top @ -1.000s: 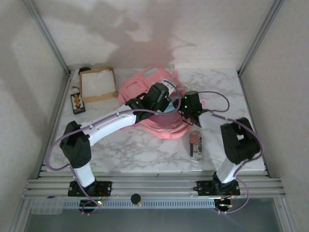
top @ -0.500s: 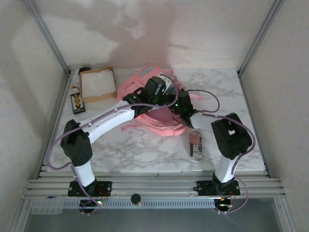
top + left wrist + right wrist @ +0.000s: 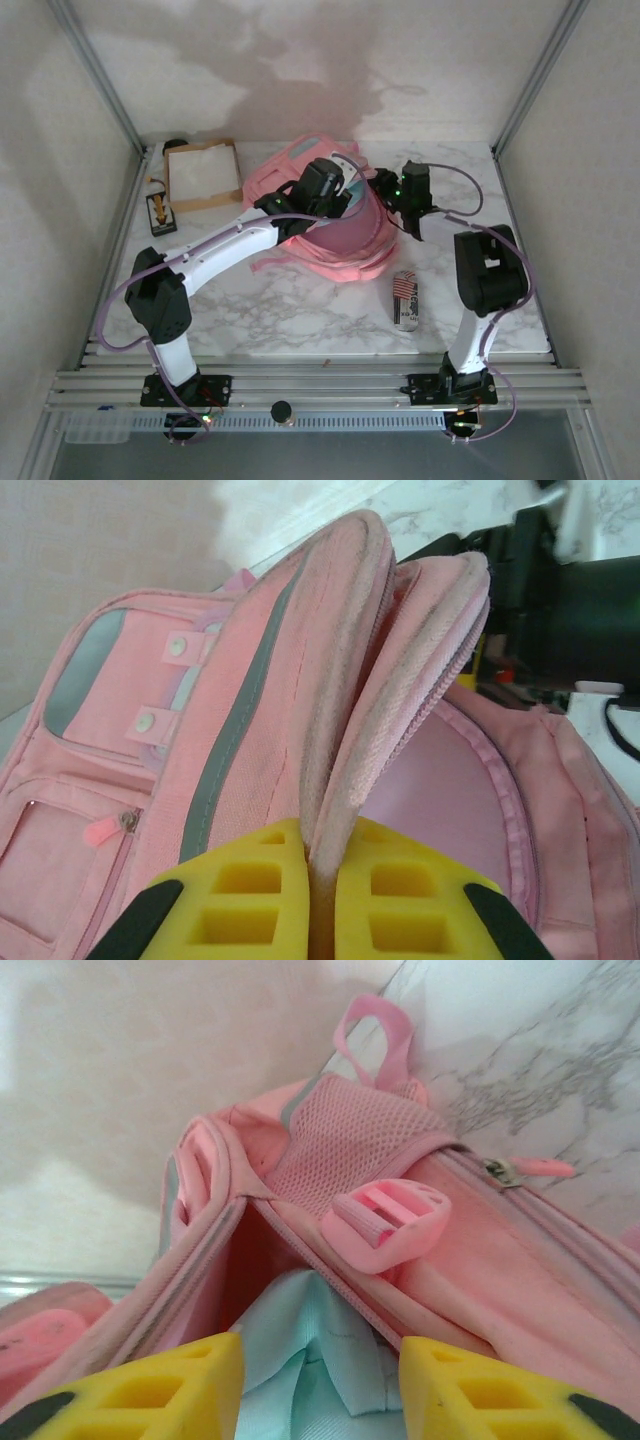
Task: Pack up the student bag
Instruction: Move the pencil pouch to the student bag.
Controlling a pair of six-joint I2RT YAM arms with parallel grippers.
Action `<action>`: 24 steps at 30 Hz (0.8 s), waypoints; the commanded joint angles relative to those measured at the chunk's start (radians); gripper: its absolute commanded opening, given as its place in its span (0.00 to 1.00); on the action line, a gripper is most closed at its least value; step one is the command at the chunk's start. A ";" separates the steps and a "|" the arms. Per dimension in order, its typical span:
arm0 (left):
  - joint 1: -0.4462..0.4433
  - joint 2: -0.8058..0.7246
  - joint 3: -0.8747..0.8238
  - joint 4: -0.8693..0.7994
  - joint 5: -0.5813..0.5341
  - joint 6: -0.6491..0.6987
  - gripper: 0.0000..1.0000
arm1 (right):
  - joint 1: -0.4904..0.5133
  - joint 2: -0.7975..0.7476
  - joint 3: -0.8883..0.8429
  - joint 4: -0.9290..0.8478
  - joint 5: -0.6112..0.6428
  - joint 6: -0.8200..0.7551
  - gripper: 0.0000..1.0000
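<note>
Cardboard box (image 3: pixel 203 175) sat far left. Left gripper (image 3: pixel 318 842) was pinched tight on the student bag (image 3: pixel 345 255) flap mid-table, holding the mouth open. Pale-blue pouch (image 3: pixel 335 1400) was inside. Right gripper (image 3: pixel 318 1352) was part open, gripping nothing. Flag-print case (image 3: pixel 405 300) probably remained to pack. White marble table (image 3: pixel 300 310), plain pale walls.

White marble tabletop (image 3: pixel 300 310): contents by position.
Pink fabric backpack (image 3: pixel 350 245) at centre of the top view. Shallow brown cardboard box (image 3: pixel 203 175) at upper left, just beside the backpack's upper-left edge. Small black-and-yellow rectangular item (image 3: pixel 159 213) below-left of the box, by the table's left edge. Flat striped rectangular case (image 3: pixel 405 300) lower right of the backpack, near it. Right wrist view: light-blue fabric pouch (image 3: pixel 310 1360) inside the backpack's open mouth.
</note>
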 commanded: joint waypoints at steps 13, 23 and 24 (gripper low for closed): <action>-0.002 -0.016 0.033 0.109 0.062 -0.010 0.00 | 0.069 0.164 0.165 -0.021 -0.050 0.028 0.40; -0.001 0.011 0.052 0.136 0.123 -0.006 0.00 | 0.177 0.196 0.101 0.072 -0.073 0.056 0.28; -0.001 0.011 0.053 0.136 0.126 -0.008 0.00 | 0.186 0.180 0.091 0.051 -0.067 0.047 0.29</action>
